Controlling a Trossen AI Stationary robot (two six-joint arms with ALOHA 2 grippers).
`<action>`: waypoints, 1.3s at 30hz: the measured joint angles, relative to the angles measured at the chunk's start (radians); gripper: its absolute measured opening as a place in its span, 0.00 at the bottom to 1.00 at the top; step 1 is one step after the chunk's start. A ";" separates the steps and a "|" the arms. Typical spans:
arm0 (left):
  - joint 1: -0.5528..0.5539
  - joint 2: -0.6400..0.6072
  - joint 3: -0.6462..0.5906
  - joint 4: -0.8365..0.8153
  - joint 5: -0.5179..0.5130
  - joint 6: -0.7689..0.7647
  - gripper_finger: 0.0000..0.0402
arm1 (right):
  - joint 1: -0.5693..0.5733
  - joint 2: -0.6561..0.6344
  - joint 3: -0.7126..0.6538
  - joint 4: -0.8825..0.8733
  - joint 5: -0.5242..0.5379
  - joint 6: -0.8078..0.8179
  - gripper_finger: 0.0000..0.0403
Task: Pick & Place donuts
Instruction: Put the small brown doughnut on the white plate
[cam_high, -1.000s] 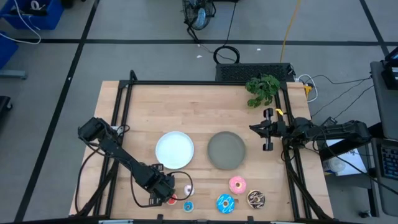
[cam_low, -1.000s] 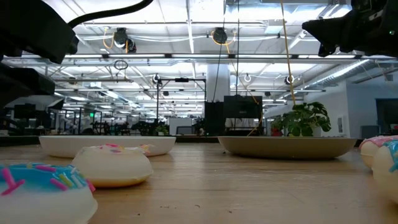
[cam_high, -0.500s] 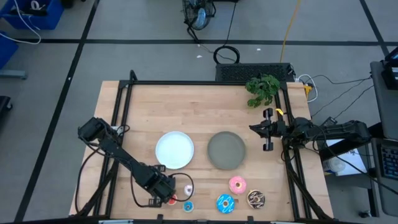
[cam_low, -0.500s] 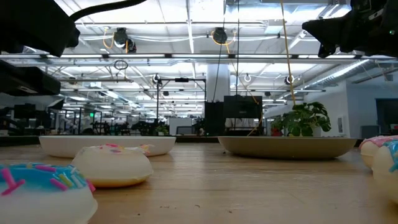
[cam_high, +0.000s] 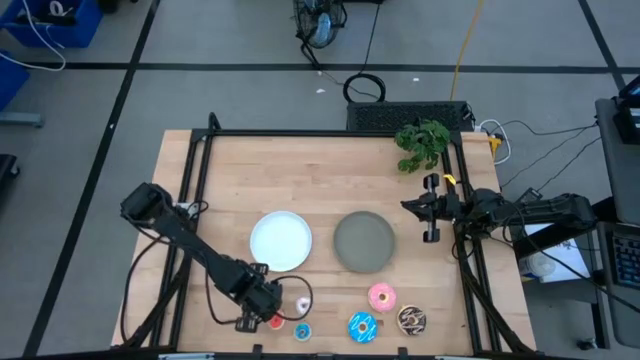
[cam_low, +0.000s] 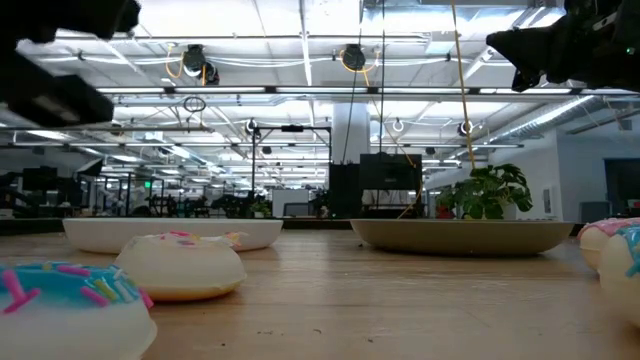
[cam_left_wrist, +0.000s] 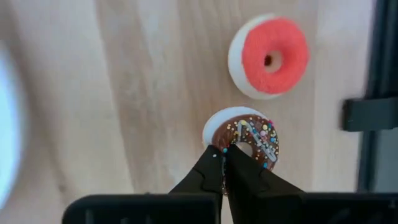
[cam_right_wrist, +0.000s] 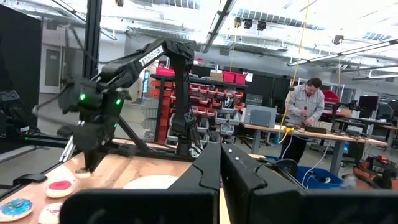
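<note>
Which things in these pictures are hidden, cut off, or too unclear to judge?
- Small brown sprinkled toy donut: the left gripper is shut on its rim; in the high view the arm covers it.
- Large pink toy donut: cut by the low view's right edge.
- Small white toy donut: partly under the left arm from above.
- Person behind the table: what the hands hold is too small to tell.

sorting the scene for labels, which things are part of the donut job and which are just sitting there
Job:
small brown donut, held in the left claw
small red donut
small white donut
small blue donut
pink donut
blue sprinkled donut
chocolate sprinkled donut

Lying about:
white plate
grey plate
plant
</note>
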 joint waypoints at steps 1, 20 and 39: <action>0.003 -0.018 0.000 -0.008 -0.008 0.001 0.03 | 0.000 0.000 0.000 -0.001 0.000 0.000 0.00; 0.276 -0.419 0.005 -0.228 -0.214 0.036 0.02 | 0.000 0.000 0.000 -0.001 -0.002 -0.003 0.00; 0.693 -0.038 0.005 -0.153 -0.034 0.301 0.07 | 0.000 0.000 0.000 -0.001 -0.003 -0.007 0.00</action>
